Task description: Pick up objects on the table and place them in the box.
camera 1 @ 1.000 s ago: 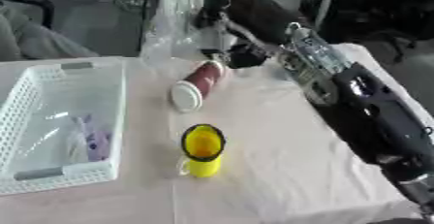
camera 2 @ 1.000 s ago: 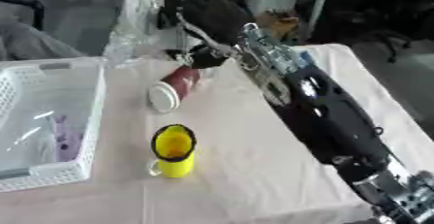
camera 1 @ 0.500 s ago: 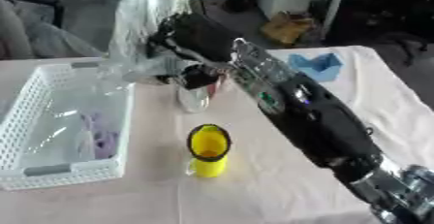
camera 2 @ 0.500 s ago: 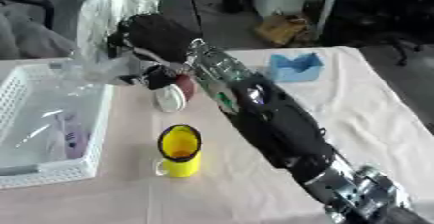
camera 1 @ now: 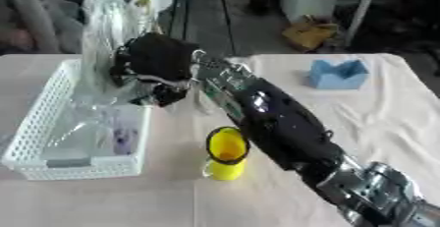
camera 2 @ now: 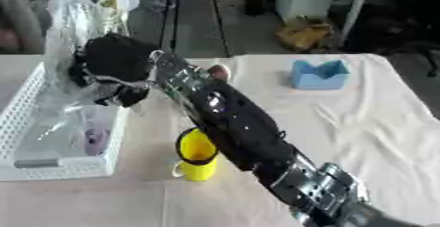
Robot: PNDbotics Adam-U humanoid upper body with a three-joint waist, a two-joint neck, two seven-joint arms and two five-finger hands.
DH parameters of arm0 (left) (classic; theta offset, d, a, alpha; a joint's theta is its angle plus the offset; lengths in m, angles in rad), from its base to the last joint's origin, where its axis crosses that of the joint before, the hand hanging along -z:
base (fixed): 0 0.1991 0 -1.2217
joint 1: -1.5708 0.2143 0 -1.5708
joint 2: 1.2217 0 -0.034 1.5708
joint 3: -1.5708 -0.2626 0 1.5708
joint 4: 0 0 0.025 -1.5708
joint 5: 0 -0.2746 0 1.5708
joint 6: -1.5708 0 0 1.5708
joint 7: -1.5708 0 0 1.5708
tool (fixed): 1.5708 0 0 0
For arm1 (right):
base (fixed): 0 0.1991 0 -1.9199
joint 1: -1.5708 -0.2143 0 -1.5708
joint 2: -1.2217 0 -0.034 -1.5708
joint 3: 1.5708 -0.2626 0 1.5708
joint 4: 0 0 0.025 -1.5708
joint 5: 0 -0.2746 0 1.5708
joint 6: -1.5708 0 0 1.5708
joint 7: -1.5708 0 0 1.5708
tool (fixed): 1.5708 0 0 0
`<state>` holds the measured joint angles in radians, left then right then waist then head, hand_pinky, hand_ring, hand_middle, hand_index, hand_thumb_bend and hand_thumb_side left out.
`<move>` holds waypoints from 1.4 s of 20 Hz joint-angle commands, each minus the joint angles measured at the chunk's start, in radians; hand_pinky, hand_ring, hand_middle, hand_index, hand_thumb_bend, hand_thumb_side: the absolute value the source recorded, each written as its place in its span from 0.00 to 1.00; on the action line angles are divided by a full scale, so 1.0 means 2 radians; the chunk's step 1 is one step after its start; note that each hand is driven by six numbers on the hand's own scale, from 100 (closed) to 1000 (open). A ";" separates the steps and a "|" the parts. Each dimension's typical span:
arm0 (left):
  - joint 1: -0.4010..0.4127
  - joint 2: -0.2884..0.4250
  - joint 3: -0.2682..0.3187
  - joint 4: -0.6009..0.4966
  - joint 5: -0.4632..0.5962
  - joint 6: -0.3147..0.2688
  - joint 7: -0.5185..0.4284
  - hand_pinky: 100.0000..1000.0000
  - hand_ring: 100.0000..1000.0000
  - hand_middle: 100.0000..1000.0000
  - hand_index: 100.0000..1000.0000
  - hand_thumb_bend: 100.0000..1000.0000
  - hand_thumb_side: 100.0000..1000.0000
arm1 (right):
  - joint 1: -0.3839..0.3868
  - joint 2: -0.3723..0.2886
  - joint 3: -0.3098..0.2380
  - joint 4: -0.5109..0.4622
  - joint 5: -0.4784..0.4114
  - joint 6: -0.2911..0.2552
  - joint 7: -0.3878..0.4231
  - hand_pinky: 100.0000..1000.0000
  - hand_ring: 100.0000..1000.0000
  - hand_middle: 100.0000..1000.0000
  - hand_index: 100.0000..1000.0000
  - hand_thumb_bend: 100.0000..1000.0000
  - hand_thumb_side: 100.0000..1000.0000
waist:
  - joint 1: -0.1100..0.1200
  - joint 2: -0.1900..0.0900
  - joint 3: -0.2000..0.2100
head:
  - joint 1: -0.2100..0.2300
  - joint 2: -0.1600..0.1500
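Note:
My right hand (camera 1: pixel 154 64) reaches across the table from the lower right and is curled shut on a clear plastic bag (camera 1: pixel 107 29). The bag hangs from the hand over the right side of the white basket (camera 1: pixel 51 93), with its lower end down inside. A purple item (camera 1: pixel 124 135) lies in the basket. A yellow mug (camera 1: pixel 225 155) stands upright on the cloth just right of the basket, beside my forearm. Behind the arm, a small part of the red cup (camera 2: pixel 220 71) shows. My left hand shows in neither view.
A blue block-shaped object (camera 1: pixel 338 73) sits at the far right of the table. The white tablecloth (camera 1: pixel 378 118) covers the table. Dark clutter and furniture stand beyond the far edge.
My right arm has swung left with the plastic bag, from behind the red cup to over the basket. The camera has also shifted.

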<state>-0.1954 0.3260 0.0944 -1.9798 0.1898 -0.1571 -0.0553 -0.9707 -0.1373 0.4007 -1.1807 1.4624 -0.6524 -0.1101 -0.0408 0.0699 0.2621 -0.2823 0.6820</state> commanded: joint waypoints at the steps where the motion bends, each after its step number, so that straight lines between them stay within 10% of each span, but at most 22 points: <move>1: -0.010 0.010 -0.002 -0.010 0.004 -0.003 -0.003 0.30 0.77 0.75 0.76 0.27 0.80 | -0.014 -0.002 -0.005 -0.009 0.081 -0.019 -0.037 0.00 0.31 0.22 0.18 0.26 0.00 | 0.003 -0.004 0.002 | -0.002 -0.006; 3: -0.012 0.009 -0.002 -0.010 0.005 -0.004 -0.004 0.30 0.77 0.75 0.76 0.27 0.80 | -0.013 0.000 -0.005 -0.005 0.119 -0.024 -0.062 0.01 0.32 0.24 0.20 0.27 0.00 | 0.002 -0.003 0.004 | -0.002 -0.006; 4: -0.013 0.009 -0.002 -0.010 0.006 -0.004 -0.005 0.30 0.77 0.75 0.76 0.27 0.80 | -0.011 0.001 -0.004 0.001 0.134 -0.029 -0.070 0.28 0.45 0.40 0.32 0.29 0.00 | 0.002 -0.002 0.004 | -0.002 -0.007; 5: -0.013 0.009 -0.003 -0.010 0.006 -0.004 -0.005 0.30 0.77 0.75 0.76 0.27 0.80 | -0.009 0.003 -0.004 0.009 0.147 -0.037 -0.073 0.28 0.45 0.40 0.32 0.29 0.00 | 0.002 -0.002 0.004 | -0.003 -0.007; 6: -0.014 0.008 -0.003 -0.010 0.006 -0.004 -0.005 0.30 0.77 0.75 0.76 0.27 0.80 | -0.007 0.005 -0.004 0.016 0.158 -0.045 -0.074 0.70 0.68 0.61 0.45 0.32 0.00 | 0.002 -0.001 0.004 | -0.003 -0.008; 7: -0.015 0.008 -0.003 -0.010 0.007 -0.004 -0.006 0.30 0.77 0.75 0.76 0.27 0.80 | -0.005 0.008 -0.004 0.026 0.168 -0.057 -0.070 0.70 0.68 0.61 0.45 0.32 0.00 | 0.002 -0.001 0.005 | -0.003 -0.008; 8: -0.015 0.008 -0.004 -0.010 0.007 -0.004 -0.006 0.30 0.77 0.75 0.76 0.27 0.80 | -0.004 0.010 -0.006 0.034 0.176 -0.066 -0.064 0.91 0.83 0.81 0.61 0.33 0.00 | 0.002 0.000 0.005 | -0.003 -0.009; 15: -0.017 0.006 -0.004 -0.010 0.008 -0.004 -0.008 0.30 0.77 0.75 0.76 0.27 0.80 | 0.004 0.020 -0.013 0.060 0.163 -0.113 -0.027 1.00 0.96 0.97 0.74 0.35 0.09 | 0.003 0.002 0.010 | -0.003 -0.012; 16: -0.017 0.006 -0.004 -0.010 0.008 -0.004 -0.008 0.30 0.77 0.75 0.76 0.27 0.80 | 0.003 0.019 -0.014 0.061 0.158 -0.114 -0.021 1.00 0.99 1.00 0.77 0.37 0.23 | 0.002 0.002 0.010 | -0.003 -0.012; 22: -0.017 0.006 -0.003 -0.010 0.007 -0.004 -0.007 0.30 0.77 0.75 0.76 0.27 0.80 | 0.004 0.012 -0.047 0.068 0.066 0.003 0.026 0.90 0.87 0.93 0.82 0.03 0.05 | 0.001 0.002 0.005 | 0.002 -0.014; 28: -0.015 0.006 -0.003 -0.010 0.007 -0.003 -0.005 0.30 0.77 0.75 0.76 0.27 0.81 | -0.003 0.002 -0.071 0.055 -0.066 0.154 0.041 0.73 0.78 0.86 0.80 0.00 0.08 | 0.002 0.000 0.000 | 0.003 -0.016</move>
<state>-0.2126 0.3253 0.0832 -1.9799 0.2016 -0.1648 -0.0671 -0.9506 -0.1114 0.2695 -1.0440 1.3815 -0.3937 -0.0346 -0.0446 0.0816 0.2633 -0.2773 0.6638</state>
